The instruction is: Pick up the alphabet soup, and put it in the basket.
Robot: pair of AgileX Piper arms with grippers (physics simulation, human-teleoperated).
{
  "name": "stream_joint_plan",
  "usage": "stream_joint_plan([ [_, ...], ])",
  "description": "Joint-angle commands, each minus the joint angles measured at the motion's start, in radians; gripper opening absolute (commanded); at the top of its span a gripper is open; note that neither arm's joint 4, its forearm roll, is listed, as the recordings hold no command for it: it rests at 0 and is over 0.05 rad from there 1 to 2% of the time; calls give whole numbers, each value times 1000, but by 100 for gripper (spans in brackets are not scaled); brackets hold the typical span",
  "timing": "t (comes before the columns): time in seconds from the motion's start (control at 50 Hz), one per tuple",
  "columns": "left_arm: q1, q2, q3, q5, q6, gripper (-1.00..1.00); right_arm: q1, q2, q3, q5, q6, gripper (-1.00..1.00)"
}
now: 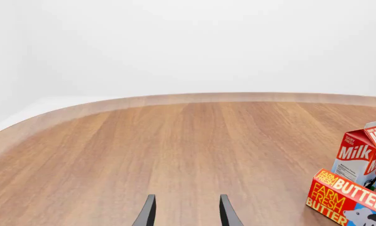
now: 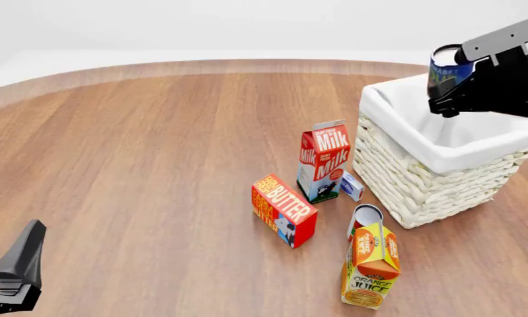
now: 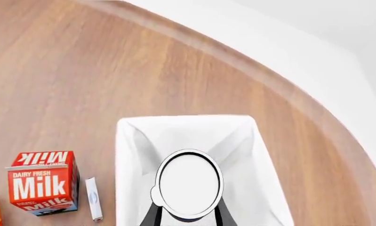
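The alphabet soup (image 2: 446, 71), a small round tin with a blue label and pale flat top, is clamped in the right gripper (image 3: 188, 217) and hangs above the open basket (image 2: 422, 188). The basket is square, woven, cream, with a smooth white cloth liner. The left gripper (image 1: 186, 212) has its thin dark fingers apart, low over the wooden table (image 2: 158, 165). A milk carton (image 2: 323, 160) stands beside the basket.

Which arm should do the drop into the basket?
Right. Its gripper already holds the alphabet soup above the basket; the left gripper is open, low, far across the table.
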Motion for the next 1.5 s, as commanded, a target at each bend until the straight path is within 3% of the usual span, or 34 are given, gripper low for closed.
stream_joint_plan([
  [0.02,0,0,0,0,0,100,-7,20,-19,18,11,-100],
  [1.5,0,0,0,0,0,100,-78,238,-133,103,-63,-100],
])
